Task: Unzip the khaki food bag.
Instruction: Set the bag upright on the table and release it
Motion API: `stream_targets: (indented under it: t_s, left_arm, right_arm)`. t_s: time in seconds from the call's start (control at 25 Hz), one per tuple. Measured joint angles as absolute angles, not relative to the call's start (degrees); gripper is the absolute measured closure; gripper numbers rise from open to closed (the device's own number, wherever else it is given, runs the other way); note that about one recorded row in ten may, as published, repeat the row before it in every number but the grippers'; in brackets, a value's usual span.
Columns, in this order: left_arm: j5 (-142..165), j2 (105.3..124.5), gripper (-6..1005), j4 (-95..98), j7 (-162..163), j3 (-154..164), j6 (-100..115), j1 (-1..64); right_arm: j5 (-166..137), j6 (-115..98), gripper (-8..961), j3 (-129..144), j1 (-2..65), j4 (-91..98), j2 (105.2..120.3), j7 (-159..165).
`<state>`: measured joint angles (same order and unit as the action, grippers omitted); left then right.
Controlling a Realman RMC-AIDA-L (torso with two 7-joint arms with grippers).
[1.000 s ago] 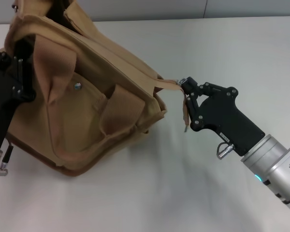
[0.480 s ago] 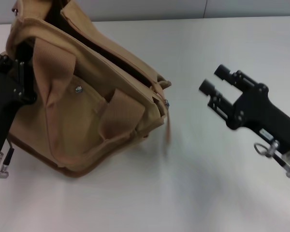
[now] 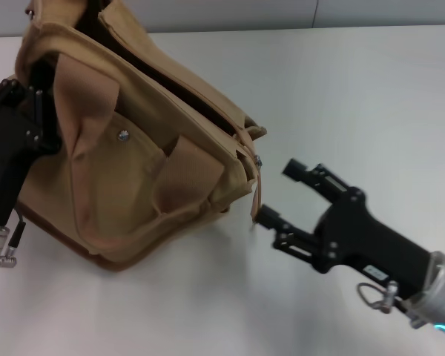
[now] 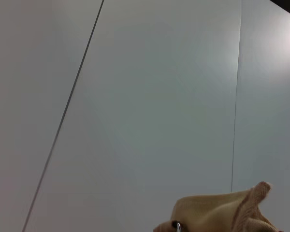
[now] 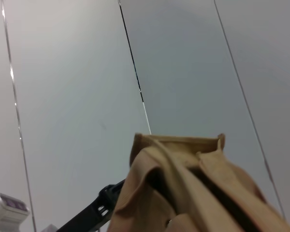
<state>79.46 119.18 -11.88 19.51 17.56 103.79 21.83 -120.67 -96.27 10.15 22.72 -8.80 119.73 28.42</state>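
The khaki food bag (image 3: 133, 156) sits tilted on the white table at the left, and its top zipper gapes open along the top. The zipper's silver pull (image 3: 258, 159) and tan tab hang loose at the bag's right end. My left gripper (image 3: 31, 111) is shut on the bag's left end. My right gripper (image 3: 277, 193) is open and empty, just right of the hanging tab and apart from it. The bag also shows in the right wrist view (image 5: 183, 193), and a corner of it in the left wrist view (image 4: 217, 212).
The white table (image 3: 356, 89) stretches to the right and behind the bag. The left arm's black body (image 3: 4, 163) lies along the bag's left side; it also shows in the right wrist view (image 5: 94, 212). Grey wall panels fill both wrist views.
My right gripper let go of the zipper tab, opened, swung away to the right, then came back lower near the bag's right end. The tab dropped and hangs loose. The left gripper held still.
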Motion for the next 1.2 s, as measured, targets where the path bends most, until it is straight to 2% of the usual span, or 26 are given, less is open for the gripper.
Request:
stream_targets:
  t_s: [0.08, 0.68, 0.88, 1.2]
  left_arm:
    - [79.5, 119.18, 930, -11.8, 19.5, 17.6, 103.5, 22.0]
    - [80.0, 119.18, 930, -11.9, 19.5, 18.0, 103.4, 22.4]
    - [80.2, 119.18, 930, -12.0, 19.5, 18.0, 103.4, 22.4]
    - [80.3, 119.18, 930, -12.0, 19.5, 18.0, 103.5, 22.2]
  right_arm:
    - [-120.7, -92.0, 143, 10.2, 23.9, -12.9, 119.78, 28.2]
    - [-120.6, -80.4, 133, 6.8, 28.1, -20.5, 119.88, 28.2]
    - [-120.4, -80.3, 188, 6.7, 28.5, -20.0, 119.89, 28.1]
    - [-120.3, -80.2, 485, 6.4, 28.4, -19.6, 119.88, 28.1]
